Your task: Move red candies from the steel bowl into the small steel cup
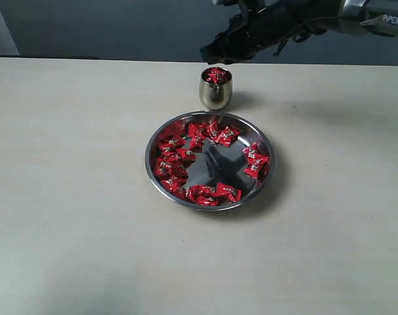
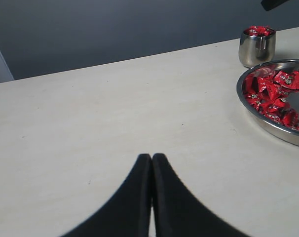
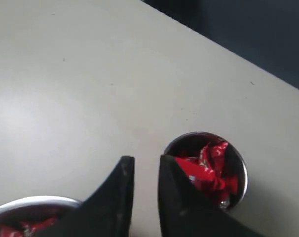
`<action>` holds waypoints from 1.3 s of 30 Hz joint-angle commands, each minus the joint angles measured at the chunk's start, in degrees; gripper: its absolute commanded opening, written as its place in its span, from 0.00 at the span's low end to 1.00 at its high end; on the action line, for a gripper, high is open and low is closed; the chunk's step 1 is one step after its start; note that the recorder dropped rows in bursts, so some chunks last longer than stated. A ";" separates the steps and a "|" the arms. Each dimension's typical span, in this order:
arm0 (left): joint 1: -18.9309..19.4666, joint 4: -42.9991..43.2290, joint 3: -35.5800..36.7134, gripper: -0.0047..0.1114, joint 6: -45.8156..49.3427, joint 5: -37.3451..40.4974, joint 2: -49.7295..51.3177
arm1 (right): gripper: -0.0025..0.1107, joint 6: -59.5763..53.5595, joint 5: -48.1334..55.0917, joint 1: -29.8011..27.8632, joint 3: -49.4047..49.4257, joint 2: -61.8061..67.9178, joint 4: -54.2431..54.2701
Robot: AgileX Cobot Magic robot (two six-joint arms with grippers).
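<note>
Right gripper hung parted and empty above the brimming cup at top centre; I judged I should lift clear and draw back to the right, away from the cup and the bowl mid-frame.

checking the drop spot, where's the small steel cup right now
In the exterior view the small steel cup stands just beyond the steel bowl's far rim, near the middle, with the right gripper just above it.

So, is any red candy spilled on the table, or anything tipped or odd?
Nothing stands out. The small rounded steel cup stands upright, red wrapped candies heaped to its rim. The others lie inside the wide shallow steel bowl; none is on the pale table.
</note>
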 commanded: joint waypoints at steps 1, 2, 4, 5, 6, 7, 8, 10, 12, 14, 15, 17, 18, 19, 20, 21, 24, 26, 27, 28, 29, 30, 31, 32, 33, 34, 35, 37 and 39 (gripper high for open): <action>-0.17 -0.07 -0.06 0.04 -0.31 -0.54 -0.25 | 0.01 4.14 10.06 -0.25 0.31 -7.48 -3.93; -0.17 -0.07 -0.06 0.04 -0.31 -0.54 -0.25 | 0.02 6.21 11.50 -0.25 1.08 -9.34 -4.74; -0.17 -0.07 -0.06 0.04 -0.31 -0.54 -0.25 | 0.02 7.97 12.77 -0.25 5.16 -13.42 -5.01; -0.17 -0.07 -0.06 0.04 -0.31 -0.54 -0.25 | 0.02 7.97 12.27 -0.25 7.57 -15.32 -5.01; -0.17 -0.07 -0.06 0.04 -0.31 -0.54 -0.25 | 0.02 7.97 11.48 -0.25 11.05 -17.34 -5.01; -0.17 -0.07 -0.06 0.04 -0.31 -0.54 -0.25 | 0.02 7.97 9.66 -0.25 14.90 -20.81 -5.46; -0.17 -0.07 -0.06 0.04 -0.31 -0.54 -0.25 | 0.02 7.97 8.02 -0.25 19.08 -23.31 -5.95; -0.17 -0.07 -0.06 0.04 -0.31 -0.54 -0.25 | 0.02 9.85 3.86 -0.25 28.03 -30.47 -6.63; -0.17 -0.07 -0.06 0.04 -0.31 -0.54 -0.25 | 0.02 12.01 2.24 -0.25 36.28 -38.47 -6.21; -0.17 -0.07 -0.06 0.04 -0.31 -0.54 -0.25 | 0.02 13.16 0.26 0.55 44.22 -46.01 -5.13; -0.17 -0.07 -0.06 0.04 -0.31 -0.54 -0.25 | 0.02 13.78 -1.33 1.17 48.26 -50.17 -4.75; -0.17 -0.07 -0.06 0.04 -0.31 -0.54 -0.25 | 0.02 15.48 -4.79 1.97 54.98 -57.05 -4.75; -0.17 -0.07 -0.06 0.04 -0.31 -0.54 -0.25 | 0.02 17.16 -5.61 2.10 57.68 -60.45 -4.60; -0.17 -0.07 -0.06 0.04 -0.31 -0.54 -0.25 | 0.02 19.21 -5.60 2.18 59.97 -63.37 -3.85; -0.17 -0.07 -0.06 0.04 -0.31 -0.54 -0.25 | 0.02 21.27 -3.66 2.18 61.43 -66.06 -3.30; -0.17 -0.07 -0.06 0.04 -0.31 -0.54 -0.25 | 0.02 23.36 -0.66 2.18 62.88 -68.37 -3.30; -0.17 -0.07 -0.06 0.04 -0.31 -0.54 -0.25 | 0.02 23.75 7.53 2.18 64.96 -73.40 -3.30; -0.17 -0.07 -0.06 0.04 -0.31 -0.54 -0.25 | 0.02 23.75 13.15 2.18 64.94 -75.71 -3.30; -0.17 -0.07 -0.06 0.04 -0.31 -0.54 -0.25 | 0.02 23.75 14.68 2.18 64.94 -76.44 -3.06; -0.17 -0.07 -0.06 0.04 -0.31 -0.54 -0.25 | 0.02 23.75 16.21 2.18 64.94 -77.11 -3.05; -0.17 -0.07 -0.06 0.04 -0.31 -0.54 -0.25 | 0.02 23.56 17.17 2.18 64.94 -77.90 -2.89; -0.17 -0.07 -0.06 0.04 -0.31 -0.54 -0.25 | 0.02 22.68 17.48 2.18 64.94 -78.25 -3.41; -0.17 -0.07 -0.06 0.04 -0.31 -0.54 -0.25 | 0.02 21.69 17.48 2.18 64.94 -78.50 -4.18; -0.17 -0.07 -0.06 0.04 -0.31 -0.54 -0.25 | 0.02 21.69 17.02 2.32 64.94 -79.12 -4.60; -0.17 -0.07 -0.06 0.04 -0.31 -0.54 -0.25 | 0.02 21.57 17.02 2.43 64.83 -80.04 -6.03; -0.17 -0.07 -0.06 0.04 -0.31 -0.54 -0.25 | 0.02 20.71 15.73 1.94 64.95 -81.40 -8.44; -0.17 -0.07 -0.06 0.04 -0.31 -0.54 -0.25 | 0.02 19.56 14.51 0.89 65.52 -83.32 -8.55; -0.17 -0.07 -0.06 0.04 -0.31 -0.54 -0.25 | 0.02 17.34 10.04 -3.70 67.85 -88.03 -5.76; -0.17 -0.07 -0.06 0.04 -0.31 -0.54 -0.25 | 0.02 15.50 3.92 -9.10 71.91 -93.96 -0.51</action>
